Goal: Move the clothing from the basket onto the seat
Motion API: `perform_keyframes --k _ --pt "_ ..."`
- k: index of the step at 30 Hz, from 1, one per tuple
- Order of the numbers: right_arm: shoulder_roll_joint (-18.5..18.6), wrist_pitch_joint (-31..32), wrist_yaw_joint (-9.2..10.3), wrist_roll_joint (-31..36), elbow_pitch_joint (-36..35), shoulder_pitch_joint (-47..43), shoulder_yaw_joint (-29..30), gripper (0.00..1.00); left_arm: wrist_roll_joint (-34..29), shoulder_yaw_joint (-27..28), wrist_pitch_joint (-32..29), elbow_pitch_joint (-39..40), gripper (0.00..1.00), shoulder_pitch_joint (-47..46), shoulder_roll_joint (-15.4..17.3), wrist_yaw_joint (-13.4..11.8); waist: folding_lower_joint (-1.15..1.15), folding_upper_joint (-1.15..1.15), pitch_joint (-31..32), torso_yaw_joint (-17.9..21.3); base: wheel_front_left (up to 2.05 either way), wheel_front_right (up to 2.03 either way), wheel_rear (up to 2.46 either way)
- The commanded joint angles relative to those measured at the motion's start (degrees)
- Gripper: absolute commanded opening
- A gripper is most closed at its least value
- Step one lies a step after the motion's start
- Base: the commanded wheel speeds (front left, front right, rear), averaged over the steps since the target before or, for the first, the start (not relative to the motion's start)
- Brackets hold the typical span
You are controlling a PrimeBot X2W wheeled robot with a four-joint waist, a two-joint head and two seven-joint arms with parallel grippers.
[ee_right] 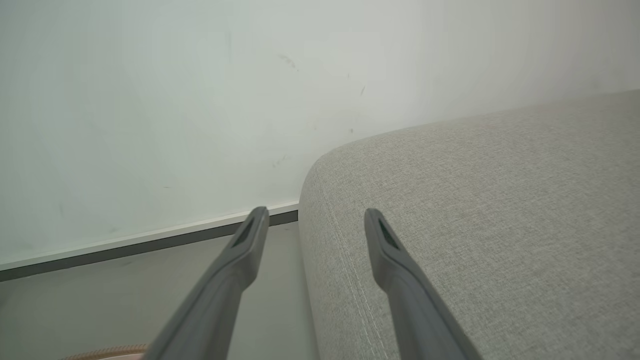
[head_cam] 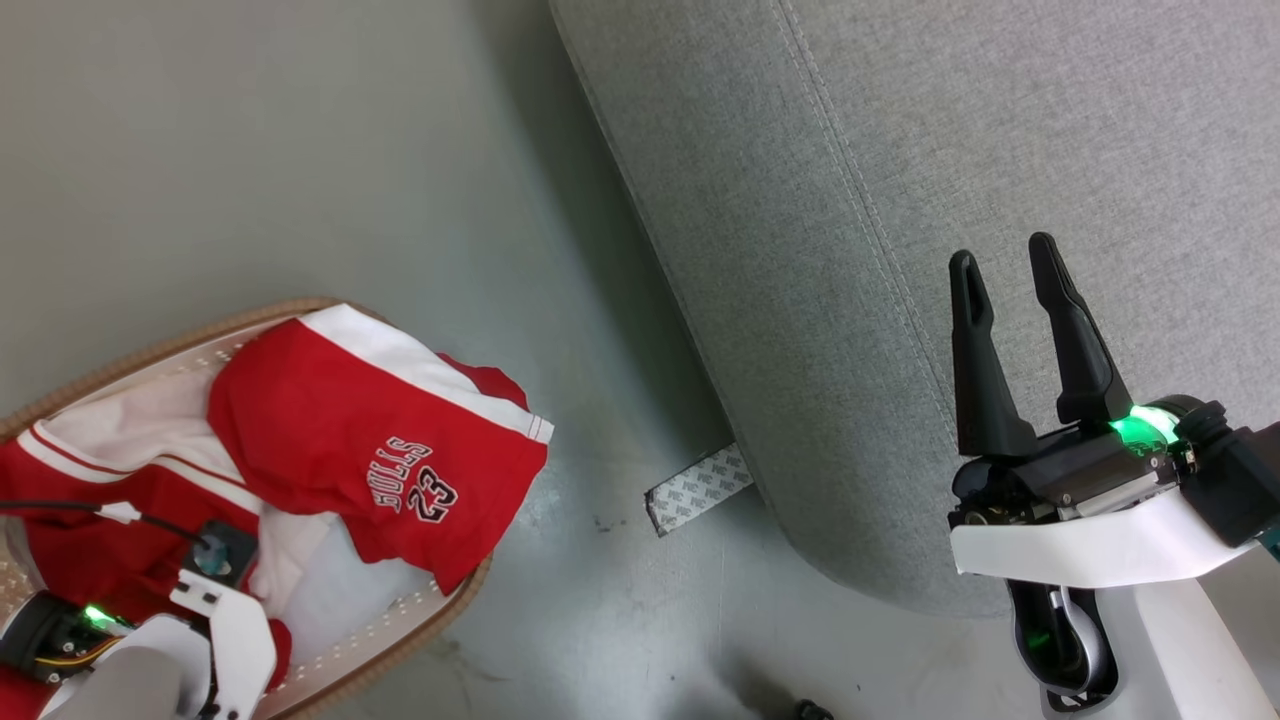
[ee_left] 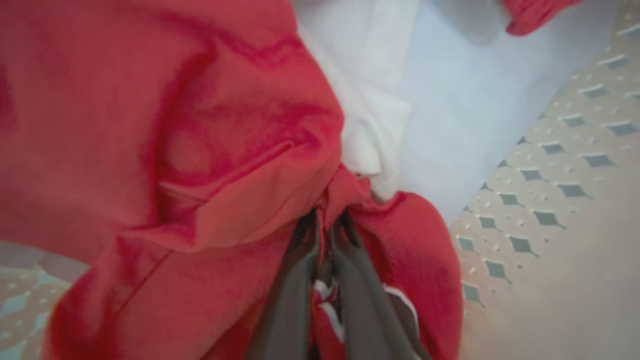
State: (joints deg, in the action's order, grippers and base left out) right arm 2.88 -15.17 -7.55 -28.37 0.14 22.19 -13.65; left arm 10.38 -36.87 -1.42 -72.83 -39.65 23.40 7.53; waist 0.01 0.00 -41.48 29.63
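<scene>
The robot's left claw (ee_left: 327, 216) is clenched on a fold of the red basketball clothing (ee_left: 200, 125) with white trim. Its two long dark fingers (ee_left: 295, 280) are pressed close together, with red cloth bunched between and around their tips. A white part of the cloth lies just past the fingertips. To the claw's right rises the perforated wall of the cream-white plastic laundry basket (ee_left: 550, 200) with a brown rim.

The clothing lies heaped inside that basket. One red piece, lettered "Bulls 23" in black and white, drapes over the rim on the side nearer the right claw (head_cam: 1000, 255).

The right claw is released and empty, its two dark fingers spread apart. It hangs over the rounded front edge of the large light-grey woven-fabric sofa seat (head_cam: 1000, 120), whose stitched seam runs beneath it. The seat stretches ahead of this claw and to its right. To its left is the grey-green floor (head_cam: 300, 150), and ahead a pale wall (ee_right: 200, 100).

The basket stands on the floor, well apart from the right claw and clear of the seat. A short strip of patterned white paper (head_cam: 697, 488) lies on the floor between them, at the seat's foot.
</scene>
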Motion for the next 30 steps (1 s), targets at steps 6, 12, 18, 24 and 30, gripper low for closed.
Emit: perform_keyframes --k 6,12,18,24,30 --pt "0.0 0.0 0.12 0.9 0.7 0.1 0.4 1.0 1.8 -0.4 1.5 -0.3 0.0 0.5 -0.8 -0.1 -0.01 0.0 2.7 -1.2 0.0 0.0 0.0" --pt "0.0 0.0 0.12 3.6 1.8 -0.7 1.3 1.0 3.6 0.3 4.3 -0.4 0.0 1.4 -3.9 -1.1 -0.01 0.0 8.8 -4.6 0.0 0.0 0.0" --pt "0.1 0.0 0.12 6.7 3.2 -1.6 2.2 1.0 4.8 0.5 8.1 -0.1 0.0 1.4 -7.6 -1.4 -0.01 0.0 14.5 -9.4 0.0 0.0 0.0" --pt "0.1 0.0 0.12 8.6 4.8 -3.0 2.7 1.0 6.5 1.1 12.5 0.2 0.0 2.7 -10.6 -1.2 -0.01 0.0 20.0 -13.6 0.0 0.0 0.0" --pt "0.1 0.0 0.12 10.4 6.3 -5.8 2.9 1.0 9.5 2.7 16.1 1.6 0.0 6.0 -13.9 -0.7 -0.01 0.0 28.3 -19.2 0.0 0.0 0.0"
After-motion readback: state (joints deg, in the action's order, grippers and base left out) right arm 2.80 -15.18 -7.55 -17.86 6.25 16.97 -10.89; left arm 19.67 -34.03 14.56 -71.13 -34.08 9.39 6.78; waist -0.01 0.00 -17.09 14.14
